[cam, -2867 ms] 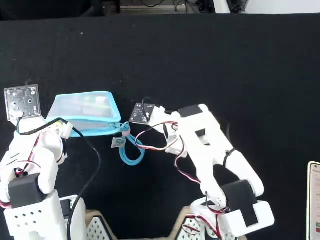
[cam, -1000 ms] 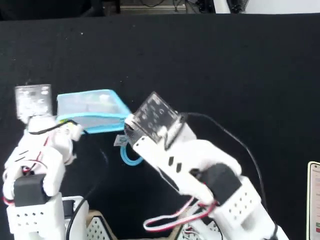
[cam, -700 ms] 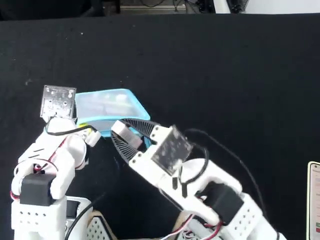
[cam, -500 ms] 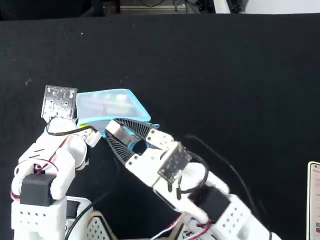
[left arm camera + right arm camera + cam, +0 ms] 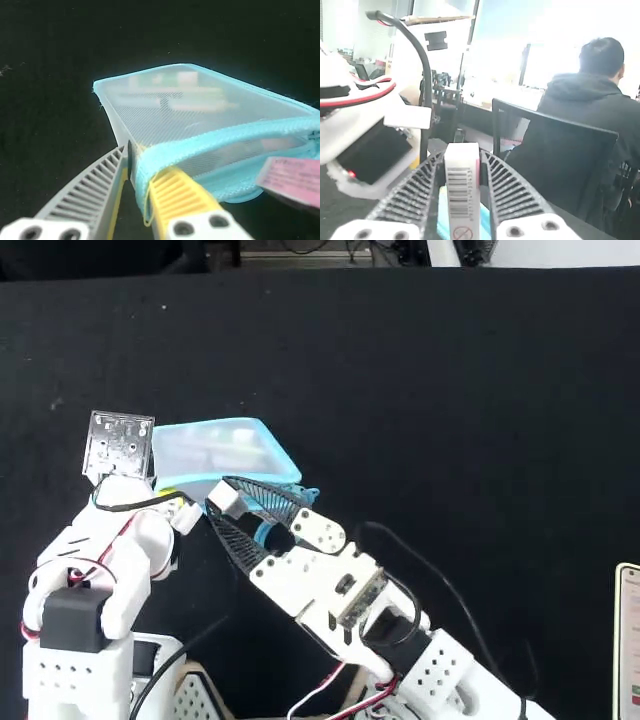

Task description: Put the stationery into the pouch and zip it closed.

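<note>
The translucent pouch (image 5: 228, 450) with a light-blue zip edge lies at the left of the black table, and stationery shows through its mesh (image 5: 175, 102). My left gripper (image 5: 170, 502) is shut on the pouch's near corner, yellow and grey fingers clamping the blue edge (image 5: 134, 162). My right gripper (image 5: 220, 500) is raised high just in front of the pouch, turned on its side and shut on a small white block with a barcode label (image 5: 462, 200). The block's pink side shows near the zip end. A blue loop (image 5: 265, 532) lies partly under the right arm.
A phone lies at the table's right edge. The left arm's body (image 5: 365, 130) stands close beside the right gripper. Open black tabletop (image 5: 450, 390) stretches behind and to the right of the pouch.
The right arm left the zip end, rose, rolled over and stayed high above the table with the white block. The left arm shifted the pouch to the right and turned it.
</note>
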Robot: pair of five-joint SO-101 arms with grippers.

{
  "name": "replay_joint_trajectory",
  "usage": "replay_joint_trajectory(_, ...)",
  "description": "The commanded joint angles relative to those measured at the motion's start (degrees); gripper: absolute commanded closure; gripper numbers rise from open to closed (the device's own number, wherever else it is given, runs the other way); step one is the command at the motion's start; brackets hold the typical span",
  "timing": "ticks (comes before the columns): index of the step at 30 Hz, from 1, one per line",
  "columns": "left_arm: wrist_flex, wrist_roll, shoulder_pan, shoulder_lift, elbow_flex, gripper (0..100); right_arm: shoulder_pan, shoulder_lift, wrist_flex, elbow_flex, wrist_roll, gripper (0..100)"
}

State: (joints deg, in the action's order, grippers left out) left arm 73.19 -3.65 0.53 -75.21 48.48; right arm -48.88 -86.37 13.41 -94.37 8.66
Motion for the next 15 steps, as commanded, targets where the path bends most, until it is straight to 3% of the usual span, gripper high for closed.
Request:
replay_joint_trajectory(1, 0.3, 0.8, -1.0, -0.4, -3.0, 97, 0.0, -1.1, 2.9, 0.5, 0.0, 98.8)
replay_joint_trajectory(15, 0.4, 0.8, -1.5, -0.4, -3.6, 97, 4.0, -0.4, 3.1, 0.0, 0.1, 98.8)
